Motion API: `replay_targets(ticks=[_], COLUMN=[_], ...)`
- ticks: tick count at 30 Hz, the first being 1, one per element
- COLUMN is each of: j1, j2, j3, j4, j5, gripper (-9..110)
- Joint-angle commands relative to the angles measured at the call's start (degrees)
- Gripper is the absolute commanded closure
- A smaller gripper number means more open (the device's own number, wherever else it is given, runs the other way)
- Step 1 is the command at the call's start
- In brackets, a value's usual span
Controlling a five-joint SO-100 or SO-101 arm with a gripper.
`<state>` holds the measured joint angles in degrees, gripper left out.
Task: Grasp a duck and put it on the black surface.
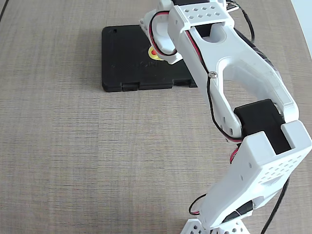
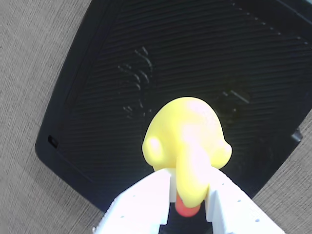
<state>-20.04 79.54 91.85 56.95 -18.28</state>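
**Wrist view: duck pinched above the black case**

In the wrist view the gripper [image 2: 187, 195] enters from the bottom edge, its two white fingers [image 2: 146, 200] closed on the duck [image 2: 187, 134], pressing it from both sides. The yellow body bulges out beyond the fingertips and the red-orange beak shows low down between them. Behind the duck lies the black surface [image 2: 107, 58], ribbed with fine lines and carrying a faint embossed logo that cannot be read.

In the fixed view the white arm [image 1: 243, 83] rises from its base at the lower right, bends at the elbow and reaches up-left over the black surface [image 1: 122, 53], which lies flat on the wood-grain table [image 1: 73, 161]. A sliver of the duck [image 1: 155, 53] peeks from beneath the wrist, over the case's right half. Two latch tabs sit on the case's near edge.
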Motion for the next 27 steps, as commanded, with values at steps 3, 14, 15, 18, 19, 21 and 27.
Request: replay_targets(ticks=[3,14,15,18,19,21,27], j1=[-1.05,-1.05,-1.05,-1.05,-1.05,-1.05,-0.70], j2=[0.44,-4.75,-4.92,-5.36,-5.45,-5.54,-5.54], j3=[-3.16,-5.54,-6.06,-7.73,-8.00,-8.26,-8.00], j4=[-3.08,-5.19,-4.92,-4.66,-4.66,-4.66,-5.01], j5=[-0.26,-0.26,-0.26,-0.26,-0.26,-0.26,-0.62], gripper=[100,100,100,100,100,100,96])
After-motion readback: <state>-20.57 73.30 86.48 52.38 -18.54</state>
